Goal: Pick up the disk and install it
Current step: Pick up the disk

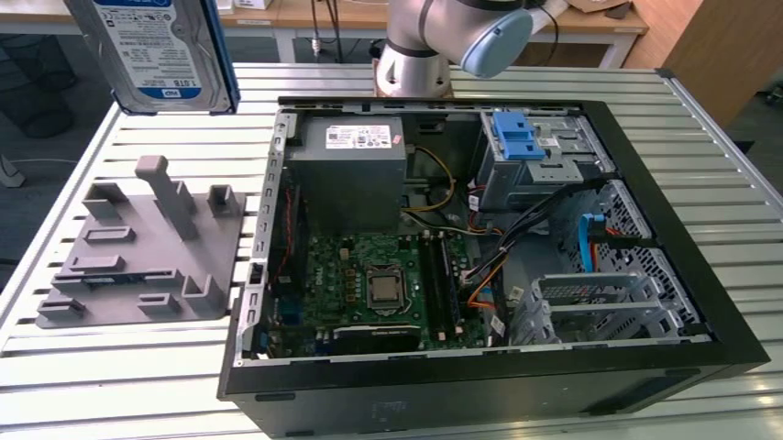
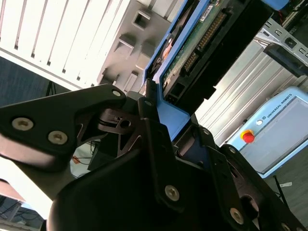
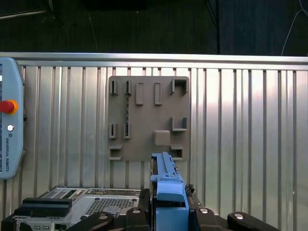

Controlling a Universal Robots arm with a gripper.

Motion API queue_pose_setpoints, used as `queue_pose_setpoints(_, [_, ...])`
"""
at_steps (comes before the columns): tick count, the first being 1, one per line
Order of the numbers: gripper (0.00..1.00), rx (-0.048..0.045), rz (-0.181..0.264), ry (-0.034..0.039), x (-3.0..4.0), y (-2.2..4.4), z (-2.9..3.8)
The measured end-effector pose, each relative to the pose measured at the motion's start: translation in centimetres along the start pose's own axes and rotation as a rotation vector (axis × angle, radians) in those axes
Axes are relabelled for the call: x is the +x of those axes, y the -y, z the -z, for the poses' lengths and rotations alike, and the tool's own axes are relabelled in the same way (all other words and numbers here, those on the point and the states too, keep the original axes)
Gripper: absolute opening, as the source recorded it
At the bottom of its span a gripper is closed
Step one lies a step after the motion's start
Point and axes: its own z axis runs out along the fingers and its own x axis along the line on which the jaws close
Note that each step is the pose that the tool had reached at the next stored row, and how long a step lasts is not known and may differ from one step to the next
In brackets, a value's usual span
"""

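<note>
**Disk held in the air, pinched by the robot's fingers**

In the exterior view, the disk (image 1: 165, 55) hangs above the far left corner of the slatted metal worktop (image 1: 123, 376). Its white-and-blue label faces the camera.

Below it, on the left part of the worktop, lies a grey moulded holder (image 1: 141, 252) with upright posts and slots. Just beside the holder, an open computer case (image 1: 490, 385) lies on its side across the centre and right of the worktop.

Inside the case, a grey power supply box (image 1: 348, 170) sits against the far wall. A green motherboard (image 1: 380, 280) lies nearer the worktop's front edge. A blue drive bay latch (image 1: 520, 137) sits in the case's far right corner.

The arm's base (image 1: 413, 64) stands at the far edge, behind the case.

In the second wrist view, the black fingers (image 2: 155, 144) pinch the end of the disk's blue carrier frame (image 2: 173, 118). The disk's circuit-board side is turned to the camera.

In the first wrist view, the blue frame stands between the fingers. The holder lies flat on the worktop beyond it, and a pale control pendant (image 3: 9, 120) with a red button shows at the picture's left edge.
</note>
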Motion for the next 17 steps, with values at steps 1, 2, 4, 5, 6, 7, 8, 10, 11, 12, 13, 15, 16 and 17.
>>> queue_pose_setpoints(1, [0.36, 0.0, 0.0, 0.0, 0.0, 0.0, 0.0])
queue_pose_setpoints(2, [0.36, 0.0, 0.0, 0.0, 0.0, 0.01, 0.0])
queue_pose_setpoints(4, [0.36, 0.0, 0.0, 0.0, 0.0, 0.08, 0.0])
queue_pose_setpoints(5, [0.36, -0.0001, 0.0, 0.0, 0.0, 0.21, -0.01])
queue_pose_setpoints(6, [0.36, -0.0002, 0.0, -0.0001, 0.01, 0.44, 0.0])
queue_pose_setpoints(7, [0.36, -0.0001, 0.0, -0.0001, 0.01, 0.75, 0.0])
queue_pose_setpoints(8, [0.36, 0.0, 0.0, 0.0, 0.01, 1.1, 0.0])
queue_pose_setpoints(10, [0.36, 0.0, 0.0, 0.0, 0.01, 1.63, 0.0])
queue_pose_setpoints(11, [0.36, 0.0, 0.0, 0.0001, 0.05, 1.78, -0.01])
queue_pose_setpoints(12, [0.36, 0.0, 0.0, 0.0, 0.14, 1.86, 0.0])
queue_pose_setpoints(13, [0.36, -0.0001, 0.0, 0.0, 0.29, 1.88, 0.0])
queue_pose_setpoints(15, [0.36, -0.0001, 0.0, 0.0, 0.67, 1.9, -0.01])
queue_pose_setpoints(16, [0.36, 0.0, 0.0, 0.0, 0.9, 1.9, -0.02])
queue_pose_setpoints(17, [0.36, 0.0, 0.0, 0.0, 1.11, 1.9, -0.03])
